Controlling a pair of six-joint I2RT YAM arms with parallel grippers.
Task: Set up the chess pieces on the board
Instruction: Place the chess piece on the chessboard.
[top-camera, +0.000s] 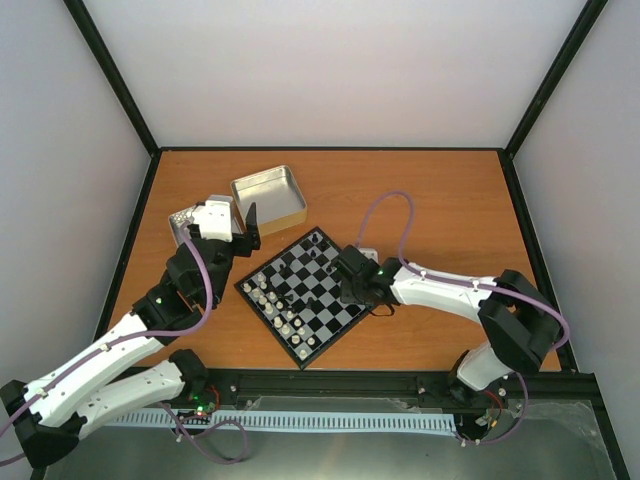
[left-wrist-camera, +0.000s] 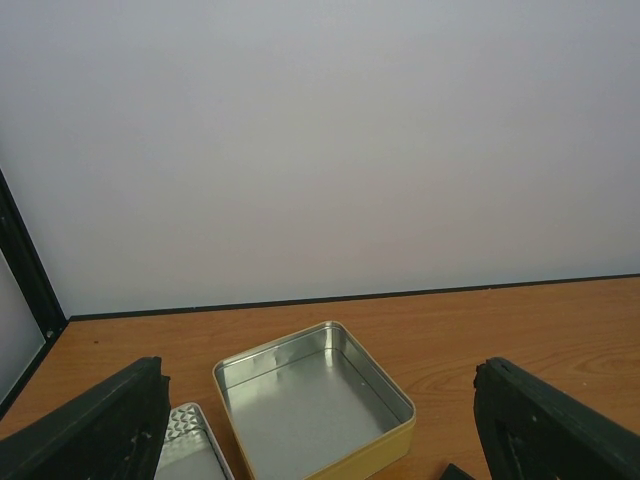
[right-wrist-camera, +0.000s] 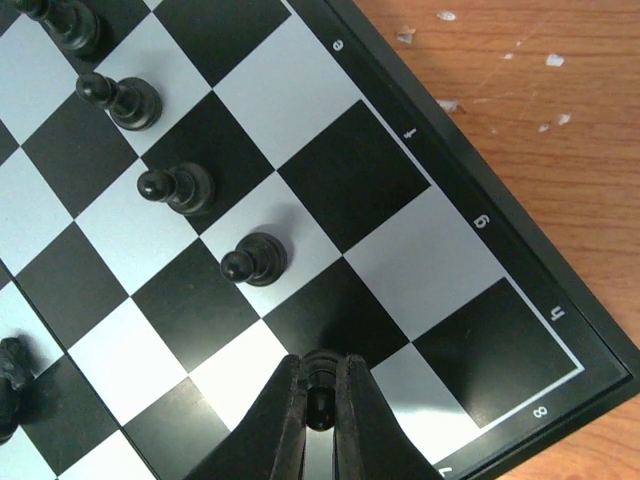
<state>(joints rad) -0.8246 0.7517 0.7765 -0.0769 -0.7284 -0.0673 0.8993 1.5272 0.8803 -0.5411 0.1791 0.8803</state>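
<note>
piece: black chess piece (right-wrist-camera: 320, 402), type unclear, clamped in right tool (right-wrist-camera: 321, 366), low over the h-8 corner.
board: board (top-camera: 305, 363) mid-counter, turned diamond-wise.
step: probably the free square at 5 o'clock of the nearest black pawn (right-wrist-camera: 255, 258). Centre, lower straight, let go once seated.
left tool: left tool (left-wrist-camera: 320, 435) fingers wide apart, empty, facing open tin (left-wrist-camera: 300, 400) at board's 11 o'clock.
counter: counter (top-camera: 430, 200) wood-grain, scuffed by the rim.
room: white walls (top-camera: 330, 70), black frame (top-camera: 110, 75).
</note>
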